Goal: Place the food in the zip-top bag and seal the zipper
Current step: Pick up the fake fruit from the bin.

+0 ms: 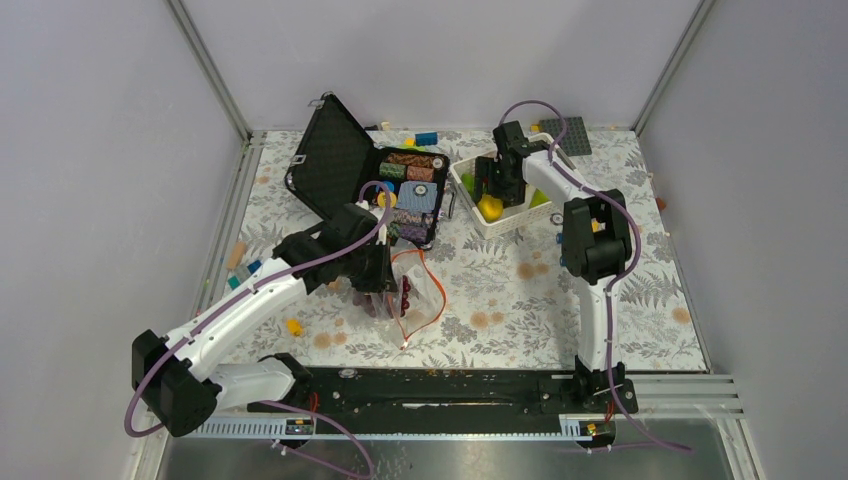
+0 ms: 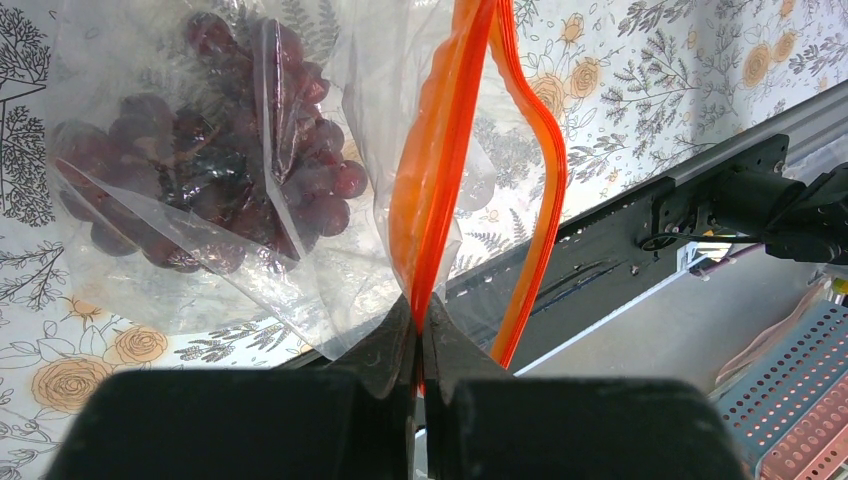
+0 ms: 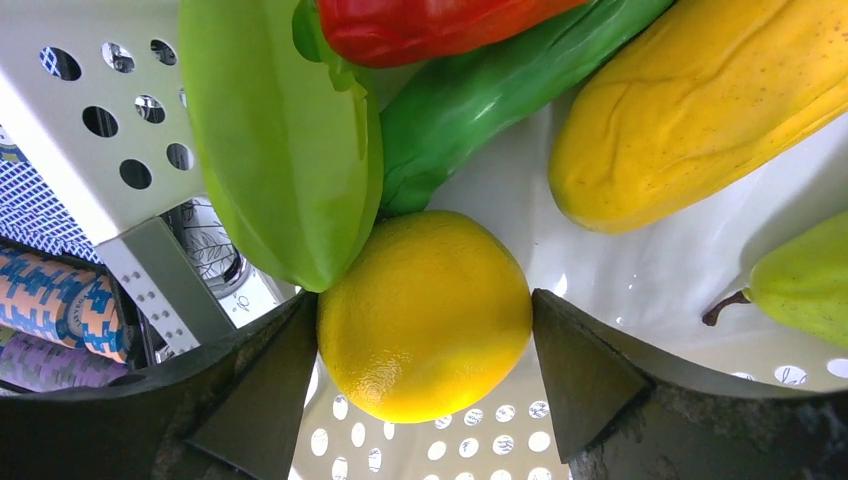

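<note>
Partly beyond the right wrist view's edge: pear and long yellow fruit.

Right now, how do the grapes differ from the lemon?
The grapes are a dark purple cluster; the lemon is one yellow ball. The grapes already sit inside the zip-top bag, which the left gripper pinches; the lemon lies in the white basket, between the fingers of the right gripper. Both are toy food.

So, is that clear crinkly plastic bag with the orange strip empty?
No, a bunch of dark purple grapes shows through the wall of the clear crinkly plastic bag, lying inside it.
</note>
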Motion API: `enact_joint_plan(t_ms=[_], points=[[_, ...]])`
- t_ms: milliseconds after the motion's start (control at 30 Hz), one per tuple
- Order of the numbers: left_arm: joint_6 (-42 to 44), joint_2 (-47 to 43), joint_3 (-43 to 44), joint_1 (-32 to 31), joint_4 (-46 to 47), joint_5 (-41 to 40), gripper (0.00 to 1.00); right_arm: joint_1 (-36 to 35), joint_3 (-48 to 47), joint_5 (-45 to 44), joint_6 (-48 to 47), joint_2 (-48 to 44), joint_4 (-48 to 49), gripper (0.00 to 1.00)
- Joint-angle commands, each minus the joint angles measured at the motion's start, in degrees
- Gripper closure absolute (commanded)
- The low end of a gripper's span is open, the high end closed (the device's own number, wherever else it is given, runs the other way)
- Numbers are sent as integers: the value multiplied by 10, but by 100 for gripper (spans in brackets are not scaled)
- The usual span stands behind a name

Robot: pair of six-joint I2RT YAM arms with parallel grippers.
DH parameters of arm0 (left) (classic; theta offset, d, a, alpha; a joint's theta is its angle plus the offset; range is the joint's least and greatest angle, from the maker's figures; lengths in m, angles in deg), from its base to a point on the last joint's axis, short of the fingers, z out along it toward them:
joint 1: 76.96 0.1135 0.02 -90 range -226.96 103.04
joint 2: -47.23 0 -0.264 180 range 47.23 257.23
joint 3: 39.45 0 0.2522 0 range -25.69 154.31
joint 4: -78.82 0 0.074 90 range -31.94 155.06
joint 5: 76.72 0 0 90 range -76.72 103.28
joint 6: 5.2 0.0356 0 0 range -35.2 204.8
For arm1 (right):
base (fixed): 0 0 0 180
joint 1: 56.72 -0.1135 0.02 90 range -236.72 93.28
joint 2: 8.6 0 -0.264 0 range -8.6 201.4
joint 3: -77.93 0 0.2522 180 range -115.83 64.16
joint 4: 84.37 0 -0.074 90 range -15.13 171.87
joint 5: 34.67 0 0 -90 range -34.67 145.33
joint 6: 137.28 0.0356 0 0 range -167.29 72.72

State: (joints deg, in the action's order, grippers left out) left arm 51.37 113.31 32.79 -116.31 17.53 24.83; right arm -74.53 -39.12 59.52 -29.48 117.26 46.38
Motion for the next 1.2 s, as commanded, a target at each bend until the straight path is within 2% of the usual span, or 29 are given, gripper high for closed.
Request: enact_joint_plan(t_ms=[0,133,300,433,533,700,900,1033,1167], points=[[-1,-16,-5,-1,21,-4,100,0,-27,15,7,16,-5,19],[-4,-17,-6,-1,28,0,100,0,-28,28,11,23,-5,27],[-6,-22,-4,-1,29,-3,100,0,-16,37,14,7,3,52],[-11,-24,-7,-1,31,-5,100,-1,16,15,19,-28,29,64],[-14,-23,-8,-1,33,-7,100,0,39,-16,25,-62,48,68],[-19,-24,-9,-1,39,-7,100,5,84,-70,33,-123,78,70],[-22,-22,-8,-1,43,-7,100,11,138,-80,32,-212,122,72],[-25,-26,-11,-2,43,-8,100,11,196,-38,37,-281,159,72],[-23,-32,-13,-2,43,-17,100,11,270,65,57,-352,215,72]])
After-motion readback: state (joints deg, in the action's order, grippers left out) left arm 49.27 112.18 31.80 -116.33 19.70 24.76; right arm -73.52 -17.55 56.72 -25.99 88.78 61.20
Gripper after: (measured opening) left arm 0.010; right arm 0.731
